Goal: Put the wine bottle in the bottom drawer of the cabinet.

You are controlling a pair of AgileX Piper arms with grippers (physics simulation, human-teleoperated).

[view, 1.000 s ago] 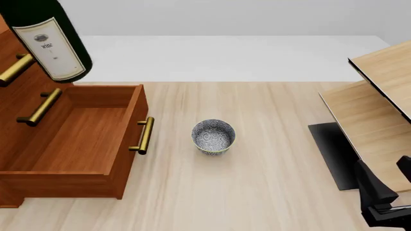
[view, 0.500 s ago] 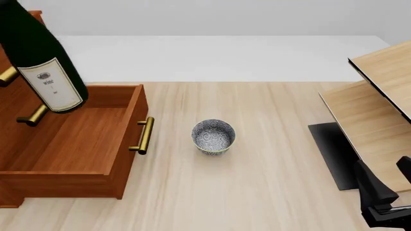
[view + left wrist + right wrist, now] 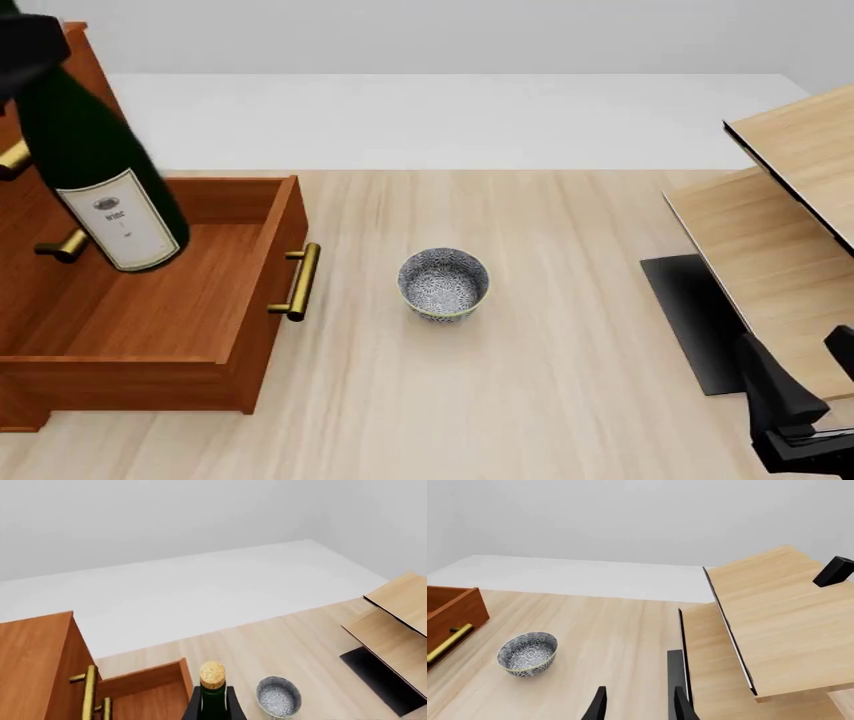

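The dark green wine bottle (image 3: pixel 94 160) hangs tilted over the open bottom drawer (image 3: pixel 160 290) of the reddish-brown cabinet (image 3: pixel 34 215). Its white-labelled base sits low above the drawer's floor. My left gripper (image 3: pixel 27 45) is shut on the bottle's neck at the top left. In the left wrist view the tan cork (image 3: pixel 213 674) sticks out between the dark fingers (image 3: pixel 193 709). My right gripper (image 3: pixel 639 704) stands open with nothing in it near the front right corner (image 3: pixel 801 420), far from the cabinet.
A speckled bowl (image 3: pixel 443 283) stands on the table right of the drawer's brass handle (image 3: pixel 300 282). Pale wooden furniture (image 3: pixel 781 220) with a black base fills the right side. The upper drawers' brass handles (image 3: pixel 60 245) project behind the bottle.
The bottle has come down and slightly forward, from above the cabinet's upper drawers to low over the open bottom drawer. The right arm has not moved.
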